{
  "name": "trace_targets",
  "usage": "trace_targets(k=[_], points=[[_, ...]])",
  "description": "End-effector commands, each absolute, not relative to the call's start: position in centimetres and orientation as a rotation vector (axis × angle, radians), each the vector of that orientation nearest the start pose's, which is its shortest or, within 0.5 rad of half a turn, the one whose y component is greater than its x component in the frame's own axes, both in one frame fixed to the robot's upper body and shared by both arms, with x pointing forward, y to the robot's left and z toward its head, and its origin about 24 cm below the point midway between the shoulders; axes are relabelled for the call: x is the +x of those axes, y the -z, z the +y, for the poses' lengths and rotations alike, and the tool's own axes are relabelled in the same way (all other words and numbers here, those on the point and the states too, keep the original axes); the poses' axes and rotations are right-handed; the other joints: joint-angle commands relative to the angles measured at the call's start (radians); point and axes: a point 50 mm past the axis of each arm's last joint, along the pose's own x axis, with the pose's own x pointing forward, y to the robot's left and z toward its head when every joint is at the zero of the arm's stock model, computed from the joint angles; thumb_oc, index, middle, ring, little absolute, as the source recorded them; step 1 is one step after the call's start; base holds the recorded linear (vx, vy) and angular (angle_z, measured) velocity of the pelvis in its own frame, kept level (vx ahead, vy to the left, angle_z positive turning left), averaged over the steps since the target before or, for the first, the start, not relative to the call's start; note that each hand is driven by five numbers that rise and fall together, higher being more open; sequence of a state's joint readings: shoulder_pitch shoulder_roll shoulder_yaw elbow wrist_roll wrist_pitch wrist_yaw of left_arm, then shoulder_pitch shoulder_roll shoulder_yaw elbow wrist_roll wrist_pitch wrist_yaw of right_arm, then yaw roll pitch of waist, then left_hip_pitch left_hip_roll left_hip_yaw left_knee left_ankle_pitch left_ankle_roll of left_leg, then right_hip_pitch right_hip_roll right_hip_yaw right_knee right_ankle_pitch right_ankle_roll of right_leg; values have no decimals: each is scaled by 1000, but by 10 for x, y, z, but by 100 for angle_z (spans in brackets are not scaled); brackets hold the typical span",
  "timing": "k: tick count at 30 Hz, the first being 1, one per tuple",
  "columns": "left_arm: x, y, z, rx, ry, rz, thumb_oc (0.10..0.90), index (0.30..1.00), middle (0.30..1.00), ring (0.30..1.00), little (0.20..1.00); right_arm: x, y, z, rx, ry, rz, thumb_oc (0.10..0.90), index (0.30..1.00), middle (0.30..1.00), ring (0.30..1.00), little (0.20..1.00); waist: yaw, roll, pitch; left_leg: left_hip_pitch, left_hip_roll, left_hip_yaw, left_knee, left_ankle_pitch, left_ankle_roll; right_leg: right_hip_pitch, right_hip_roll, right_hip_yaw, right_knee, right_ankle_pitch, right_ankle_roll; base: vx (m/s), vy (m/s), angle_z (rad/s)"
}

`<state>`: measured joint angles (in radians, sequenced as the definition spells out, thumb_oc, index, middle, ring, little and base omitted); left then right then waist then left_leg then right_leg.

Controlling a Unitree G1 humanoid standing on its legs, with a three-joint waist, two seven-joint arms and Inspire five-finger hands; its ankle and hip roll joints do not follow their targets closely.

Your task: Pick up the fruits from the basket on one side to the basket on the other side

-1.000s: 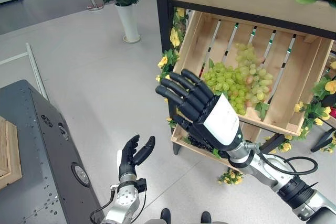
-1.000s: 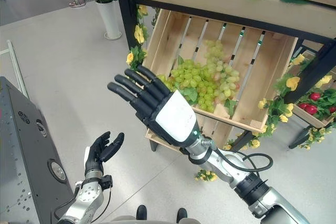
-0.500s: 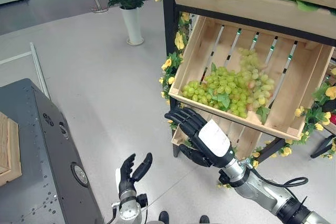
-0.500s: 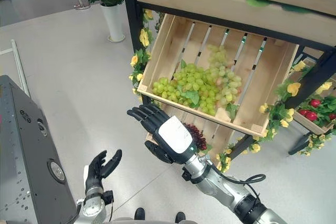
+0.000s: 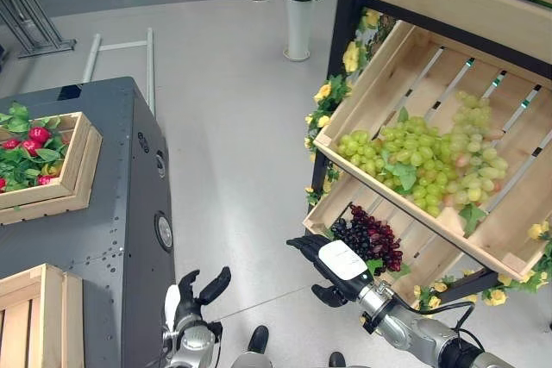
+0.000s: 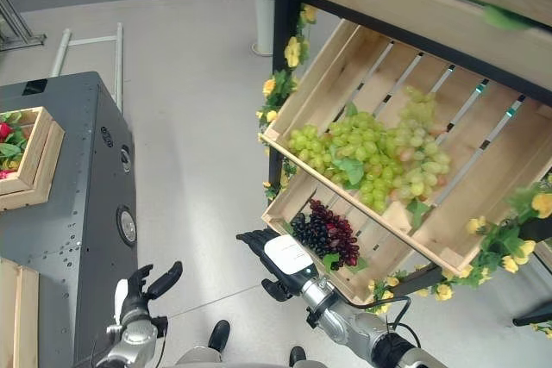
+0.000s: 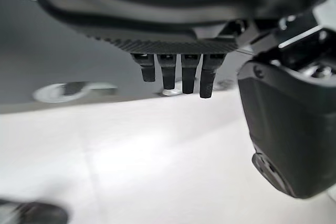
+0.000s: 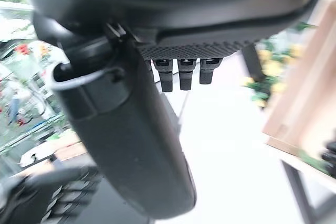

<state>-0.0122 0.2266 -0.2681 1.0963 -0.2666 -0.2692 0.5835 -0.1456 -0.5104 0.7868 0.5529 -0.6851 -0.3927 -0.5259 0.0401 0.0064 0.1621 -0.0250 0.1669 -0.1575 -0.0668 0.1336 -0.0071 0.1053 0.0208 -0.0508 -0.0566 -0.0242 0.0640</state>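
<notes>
Fruit: I see green grapes (image 5: 423,165) heaped in the upper slatted crate (image 5: 379,66) of the stand, and a dark grape bunch (image 5: 371,237) lying in the lower crate (image 5: 321,221) beneath it. None of it is in either hand.

Right hand: my right hand (image 5: 332,265) hangs just outside the front corner of the lower crate, near the dark bunch but apart from it. Its fingers are stretched out and its thumb stands free; it holds nothing. My right wrist view confirms straight fingers with floor, a crate edge and flowers beyond them.

Left hand: my left hand (image 5: 194,299) sits low beside the grey cabinet, fingers relaxed and spread, empty and idle.

Destination: on my left a grey cabinet (image 5: 121,213) carries a wooden tray (image 5: 78,170) with red fruit (image 5: 34,137) and leaves, and a bare wooden crate (image 5: 39,316) at its near corner. I judge one of these to be the receiving basket; which one I cannot tell.

Progress: I judge the transfer not begun for the grapes, as both bunches rest in the stand and nothing is gripped.

Remaining: reach into a crate, close on a bunch, carry it across to the cabinet side, release, repeat.

Risk: I judge the crate's front lip likely to obstruct a low approach.
</notes>
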Motion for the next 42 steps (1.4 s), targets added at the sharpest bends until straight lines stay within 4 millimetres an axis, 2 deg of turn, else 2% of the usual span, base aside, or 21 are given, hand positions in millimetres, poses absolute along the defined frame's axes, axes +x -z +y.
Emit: trace_targets(k=[1,3,4,5,6,8,12,13,14,17,22,23,26,29,30,31,33,35,38,39,42], points=[[182,110,217,444,-328,551,800,900,900,900,900,226,27,-149,-1040,-386,-258,800,900,900,900,900,-2,-88,25,-67,-22,228,145,-98,-59,-1,-65,-103,94,-74,-42,-212,-255,142],[186,105,207,468,-281,495,800,900,900,900,900,220,39,-165,-1071,-361,-185,800,900,900,900,900,1,-88,27,-49,-72,226,175,-161,-38,9,-76,-137,61,-62,-41,-193,-100,154],[190,103,206,466,-280,488,800,900,900,900,900,215,49,-178,-1077,-345,-96,800,900,900,900,900,-3,-88,22,-47,-119,243,282,-220,-21,11,-82,-142,32,-46,-43,-135,-7,63],[190,103,207,466,-280,491,800,900,900,900,900,215,51,-179,-1074,-340,-79,800,900,900,900,900,-5,-89,19,-51,-125,247,297,-226,-18,9,-83,-144,29,-43,-43,-205,7,35],[191,104,207,470,-279,519,800,900,900,900,900,208,62,-187,-1071,-319,10,800,900,900,900,900,-15,-93,12,-59,-159,281,435,-292,7,2,-87,-144,25,-32,-43,-160,9,34],[187,109,207,475,-272,557,800,900,900,900,900,197,77,-194,-1032,-281,124,800,900,900,900,900,-27,-91,6,-59,-189,291,566,-344,26,-14,-79,-143,50,-33,-44,-162,29,50],[178,117,202,487,-240,591,800,900,900,900,900,187,89,-193,-959,-200,196,800,900,900,900,900,-48,-64,5,51,-204,285,474,-372,36,-56,-56,-164,156,-73,-45,-154,112,31],[178,118,202,506,-233,605,800,900,900,900,900,187,90,-189,-948,-187,196,800,900,900,900,900,-62,-53,5,118,-206,275,319,-378,44,-93,-46,-162,189,-81,-40,-300,132,22],[184,117,203,550,-236,616,800,900,900,900,900,194,87,-182,-921,-164,195,800,900,900,900,900,-62,-51,21,120,-233,207,197,-355,57,-151,-38,-153,216,-52,-17,-312,129,21],[183,118,211,572,-290,658,800,900,900,900,900,208,80,-174,-879,-166,172,800,900,900,900,900,-50,-57,35,124,-247,172,94,-315,61,-191,-30,-134,150,9,14,-365,99,38],[165,126,223,660,-257,732,800,900,900,900,900,209,82,-165,-840,-247,190,800,900,900,900,900,-23,-65,33,143,-260,194,7,-283,55,-192,-36,-189,-13,118,55,-241,47,31],[155,131,228,708,-232,782,800,900,900,900,900,208,87,-168,-820,-228,241,800,900,900,900,900,-21,-58,28,149,-260,179,-15,-265,59,-200,-32,-158,-2,120,60,-238,33,1],[146,136,234,728,-205,860,800,900,900,900,900,203,95,-171,-785,-206,335,800,900,900,900,900,-34,-46,20,141,-257,156,-17,-242,75,-223,-26,-106,127,80,50,-177,16,10],[143,139,238,718,-156,910,800,900,900,900,900,191,109,-174,-774,-257,462,800,900,900,900,900,-33,-18,16,132,-246,168,-4,-219,86,-223,-59,-129,419,5,28,-155,-14,18],[146,138,239,702,-147,913,800,900,900,900,900,179,119,-181,-777,-260,541,800,900,900,900,900,-40,-17,13,127,-249,160,26,-226,81,-146,-31,-89,315,-61,-5,-96,-167,1],[149,136,240,705,-165,909,800,900,900,900,900,174,124,-185,-782,-255,587,800,900,900,900,900,-35,-22,0,113,-249,169,46,-237,71,-96,-36,-96,217,-75,-17,-69,-206,5],[149,136,242,665,-222,928,800,900,900,900,900,174,127,-186,-802,-288,639,800,900,900,900,900,-29,-25,-4,109,-250,191,72,-246,66,-78,-38,-97,204,-56,-5,-42,-86,8],[148,135,242,584,-312,908,800,900,900,900,900,165,131,-195,-789,-242,673,800,900,900,900,900,-26,-37,-1,51,-243,241,236,-274,46,-28,-43,-90,144,-77,-32,-91,-52,-20],[158,136,212,681,-94,789,800,900,900,900,900,165,132,-199,-776,-221,722,800,900,900,900,900,-16,-70,19,-29,-180,262,410,-261,20,17,-75,-114,86,-48,-48,-116,-23,34],[157,136,210,680,-92,787,800,900,900,900,900,164,133,-200,-773,-218,725,800,900,900,900,900,-16,-70,20,-28,-177,258,409,-263,20,18,-75,-112,84,-47,-49,-122,129,47],[162,136,203,584,-117,800,800,900,900,900,900,168,131,-205,-723,-179,736,800,900,900,900,900,-20,-58,5,67,-152,228,172,-238,12,27,-81,-103,29,-29,-33,-93,219,6]])
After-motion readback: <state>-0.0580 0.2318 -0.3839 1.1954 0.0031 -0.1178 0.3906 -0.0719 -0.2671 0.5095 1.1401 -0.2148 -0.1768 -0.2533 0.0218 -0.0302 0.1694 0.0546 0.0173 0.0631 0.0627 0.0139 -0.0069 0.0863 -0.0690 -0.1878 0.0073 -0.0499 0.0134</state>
